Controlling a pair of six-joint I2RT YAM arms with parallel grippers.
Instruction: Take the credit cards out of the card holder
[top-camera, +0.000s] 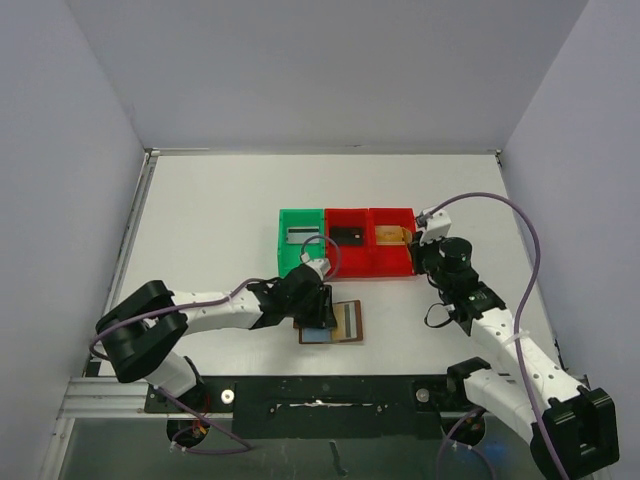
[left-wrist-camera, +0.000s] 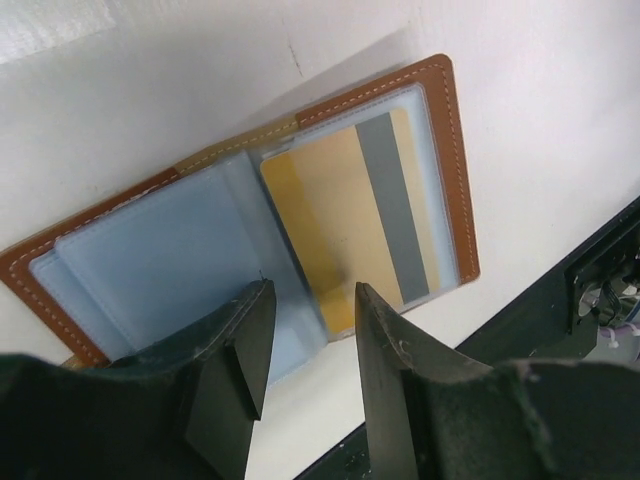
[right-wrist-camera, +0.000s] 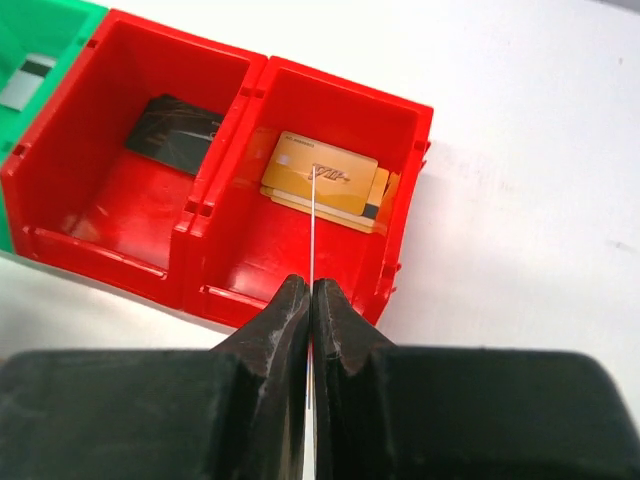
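The card holder (top-camera: 345, 322) lies open flat on the table near the front edge, brown with a pale blue left panel (left-wrist-camera: 160, 260). A gold card with a grey stripe (left-wrist-camera: 350, 215) sits in its clear right sleeve. My left gripper (left-wrist-camera: 313, 290) is open and empty, just above the holder's near edge, with its jaws either side of the middle fold; it also shows in the top view (top-camera: 318, 315). My right gripper (right-wrist-camera: 311, 283) is shut on a thin card seen edge-on (right-wrist-camera: 312, 220), held above the right red bin (right-wrist-camera: 400, 230).
Three bins stand in a row behind the holder. The green bin (top-camera: 300, 262) holds a grey card (top-camera: 300, 236). The middle red bin (right-wrist-camera: 60, 200) holds a black card (right-wrist-camera: 175, 135). The right red bin holds gold cards (right-wrist-camera: 320, 178). The table's black front rail (left-wrist-camera: 600, 270) lies close by.
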